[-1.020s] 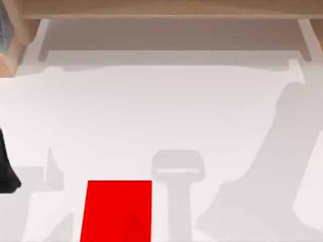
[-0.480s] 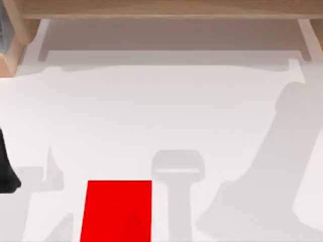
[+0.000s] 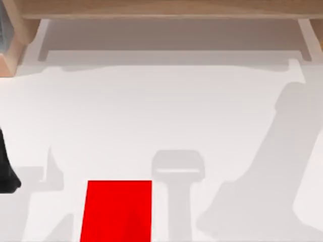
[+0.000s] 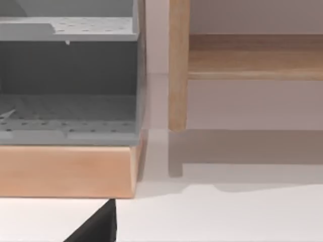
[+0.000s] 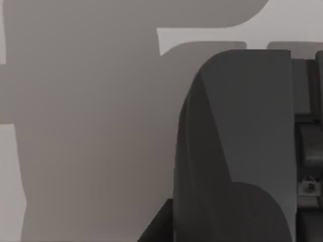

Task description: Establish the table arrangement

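Observation:
The table (image 3: pixel 161 116) is a broad white top with soft arm shadows lying across it. At the top view's left edge a black part of my left arm (image 3: pixel 7 174) stands over the table, left of the red mat (image 3: pixel 116 210). A black tip of my left gripper (image 4: pixel 97 228) shows in the left wrist view, low over the table (image 4: pixel 217 217) and in front of a wooden base. In the right wrist view a dark grey arm body (image 5: pixel 237 151) stands over the shaded table (image 5: pixel 86 126).
A light wooden frame (image 3: pixel 161 9) runs along the far side of the table. At the far left a grey perforated rack (image 4: pixel 68 75) sits on a wooden base (image 4: pixel 65 171), beside a wooden post (image 4: pixel 178 65) and a shelf board (image 4: pixel 252 60).

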Tool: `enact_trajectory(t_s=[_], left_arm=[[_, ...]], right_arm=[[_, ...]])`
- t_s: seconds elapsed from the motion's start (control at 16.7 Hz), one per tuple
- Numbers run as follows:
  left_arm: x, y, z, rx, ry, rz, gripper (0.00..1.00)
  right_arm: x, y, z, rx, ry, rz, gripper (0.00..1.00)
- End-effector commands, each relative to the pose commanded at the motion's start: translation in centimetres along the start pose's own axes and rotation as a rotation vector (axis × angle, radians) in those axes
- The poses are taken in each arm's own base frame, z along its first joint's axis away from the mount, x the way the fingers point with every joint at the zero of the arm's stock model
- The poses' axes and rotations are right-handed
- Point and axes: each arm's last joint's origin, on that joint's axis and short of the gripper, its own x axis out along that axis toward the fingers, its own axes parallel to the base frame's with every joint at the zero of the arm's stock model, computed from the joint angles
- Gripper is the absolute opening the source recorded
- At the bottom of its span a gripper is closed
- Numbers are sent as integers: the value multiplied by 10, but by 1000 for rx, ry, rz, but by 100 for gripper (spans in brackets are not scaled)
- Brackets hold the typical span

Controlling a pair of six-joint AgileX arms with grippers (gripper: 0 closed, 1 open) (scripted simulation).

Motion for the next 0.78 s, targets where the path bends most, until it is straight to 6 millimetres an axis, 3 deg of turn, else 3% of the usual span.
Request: enact_trajectory(t_s=[0.42, 0.6, 0.78], left_arm=[[0, 0, 0, 0, 0, 0, 100], [0, 0, 0, 0, 0, 0, 100], [0, 0, 0, 0, 0, 0, 100]], right_arm=[[-5, -2, -1, 7, -6, -2, 0], [-29, -3, -6, 33, -25, -7, 0], [-71, -1, -13, 75, -80, -19, 0]])
